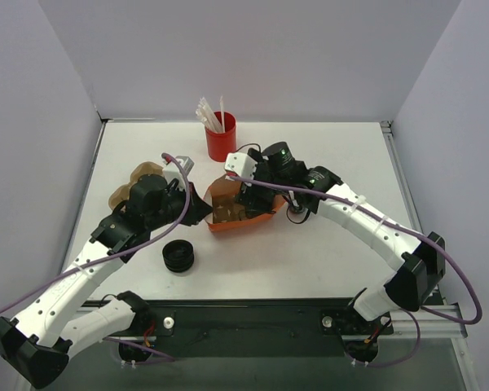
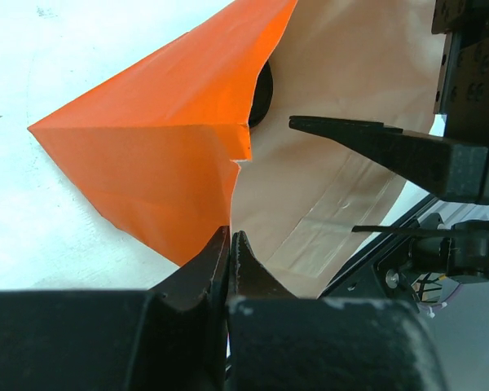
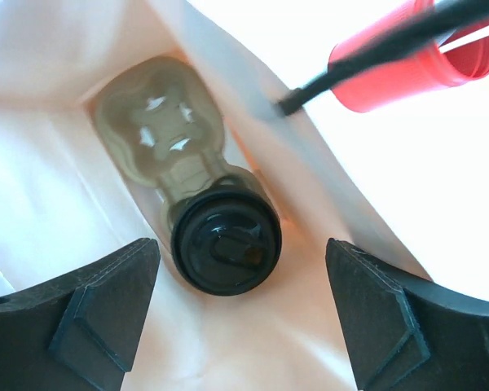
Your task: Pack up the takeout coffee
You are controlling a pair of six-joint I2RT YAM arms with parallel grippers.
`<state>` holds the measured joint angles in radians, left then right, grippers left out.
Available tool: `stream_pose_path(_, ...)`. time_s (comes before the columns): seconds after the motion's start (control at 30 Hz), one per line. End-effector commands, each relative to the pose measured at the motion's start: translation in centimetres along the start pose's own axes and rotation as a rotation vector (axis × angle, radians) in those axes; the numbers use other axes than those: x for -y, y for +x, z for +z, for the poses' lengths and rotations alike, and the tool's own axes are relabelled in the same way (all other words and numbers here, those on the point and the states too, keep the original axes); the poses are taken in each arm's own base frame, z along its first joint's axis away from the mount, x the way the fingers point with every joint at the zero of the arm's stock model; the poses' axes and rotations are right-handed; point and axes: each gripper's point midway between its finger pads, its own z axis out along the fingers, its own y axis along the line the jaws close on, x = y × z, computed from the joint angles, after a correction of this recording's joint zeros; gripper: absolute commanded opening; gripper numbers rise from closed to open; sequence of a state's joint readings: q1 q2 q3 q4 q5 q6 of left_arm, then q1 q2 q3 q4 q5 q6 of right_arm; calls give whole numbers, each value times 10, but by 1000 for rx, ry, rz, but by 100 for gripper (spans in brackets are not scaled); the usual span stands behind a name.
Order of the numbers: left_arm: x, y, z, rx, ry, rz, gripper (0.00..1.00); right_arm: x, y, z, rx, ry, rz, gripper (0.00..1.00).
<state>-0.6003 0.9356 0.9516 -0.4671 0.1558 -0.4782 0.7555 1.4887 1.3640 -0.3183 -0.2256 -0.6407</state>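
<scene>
Looking down from the top view, the orange bag (image 1: 243, 221) stands in the middle of the surface (image 1: 350, 147) with its mouth up. The left tool (image 1: 197, 205) pinches the rim at 9 o'clock. The right tool (image 1: 243, 202) reaches into the mouth from 2 o'clock. A red cup of straws (image 1: 221, 138) stands at 12 o'clock from the orange bag. A stack of lids (image 1: 179, 257) lies at 7 o'clock.

In the left wrist view, the left tool (image 2: 230, 243) is clenched on the edge of the orange bag (image 2: 147, 138) and holds it open. A dark round bit at 12 o'clock, inside, is likely the coffee cup (image 2: 263, 94).

In the right wrist view, the coffee cup (image 3: 226, 244) sits deep in the orange bag, in a brownish holder (image 3: 159, 130). Its lid faces the camera, so it points up and its long axis runs up and down. It fills the 5 o'clock end of the holder. The right tool (image 3: 238, 273) is released, with one finger on each side, touching nothing.

I think the cup is dropped off. Next, the right tool should close again inside the bag, then open.
</scene>
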Motion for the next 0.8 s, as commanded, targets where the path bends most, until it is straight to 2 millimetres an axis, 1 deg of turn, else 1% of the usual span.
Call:
stream_pose_path(0.0, 12, -30, -6, 71, 12, -5, 7, 8, -22, 0, 73, -16, 75, 84)
stream_pose_path(0.07, 13, -32, -5, 73, 9, -7, 8, 7, -25, 0, 86, -29, 85, 81)
stream_pose_path(0.1, 13, -33, -5, 72, 7, -7, 9, 9, -27, -1, 93, -28, 89, 78)
stream_pose_path(0.17, 12, -36, -5, 79, 0, 1, 12, 10, -29, 0, 97, -34, 103, 75)
stream_pose_path(0.2, 11, -39, -5, 89, -12, 5, 15, 11, -31, 0, 108, -36, 107, 74)
stream_pose_path(0.27, 8, -44, -5, 98, -37, 18, 19, 15, -38, -1, 121, -30, 122, 73)
stream_pose_path(0.3, 5, -45, -4, 99, -50, 23, 23, 17, -38, -1, 120, -23, 128, 73)
stream_pose_path(0.33, 1, -48, -1, 103, -75, 30, 26, 22, -42, -1, 128, -13, 130, 72)
stream_pose_path(0.4, 1, -55, -2, 109, -89, 39, 31, 26, -46, 0, 137, 0, 155, 72)
stream_pose_path(0.43, 0, -57, 1, 106, -97, 42, 32, 32, -53, -2, 152, 12, 162, 72)
stream_pose_path(0.5, 3, -63, -1, 112, -100, 47, 35, 37, -56, -2, 156, 22, 190, 71)
stream_pose_path(0.57, 1, -64, 1, 103, -113, 47, 38, 42, -60, -5, 165, 37, 202, 71)
stream_pose_path(0.6, 3, -68, -1, 112, -110, 52, 40, 42, -59, -4, 162, 35, 212, 71)
stream_pose_path(0.67, 3, -71, -3, 109, -117, 61, 43, 45, -62, -6, 166, 48, 221, 71)
stream_pose_path(0.77, -3, -81, -8, 139, -172, 73, 48, 52, -69, -11, 183, 71, 249, 71)
